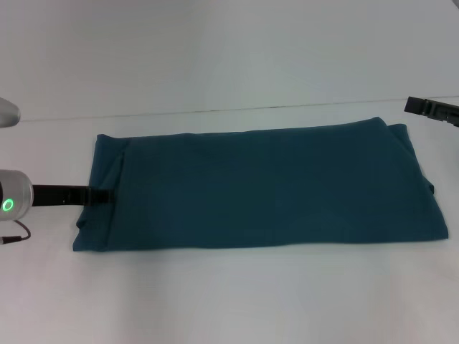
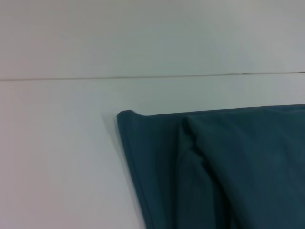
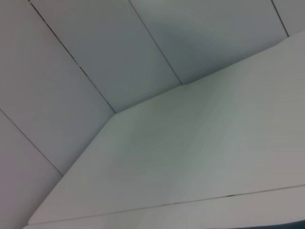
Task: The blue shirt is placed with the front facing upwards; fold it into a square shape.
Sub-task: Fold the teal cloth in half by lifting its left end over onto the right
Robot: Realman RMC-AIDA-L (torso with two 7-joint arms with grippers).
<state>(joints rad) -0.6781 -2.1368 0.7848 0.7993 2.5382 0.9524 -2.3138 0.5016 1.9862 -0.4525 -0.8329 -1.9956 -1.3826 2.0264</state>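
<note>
Shirt [image 1: 265,190] lies mid-table [image 1: 229,301] as long flat band, lettering hidden, so I judge lengthwise folds done; cross fold left for square. My left gripper [image 1: 100,195] low at shirt's left end, tips at hem, likely for grabbing that end; can't tell if spread or pinching. Right gripper [image 1: 432,109] raised off far right corner, apart from cloth, state unclear.

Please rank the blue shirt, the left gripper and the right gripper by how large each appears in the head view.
1. blue shirt, by far the largest.
2. left gripper, with dark fingers and some of its pale body showing.
3. right gripper: a small dark sliver, cut off.
</note>
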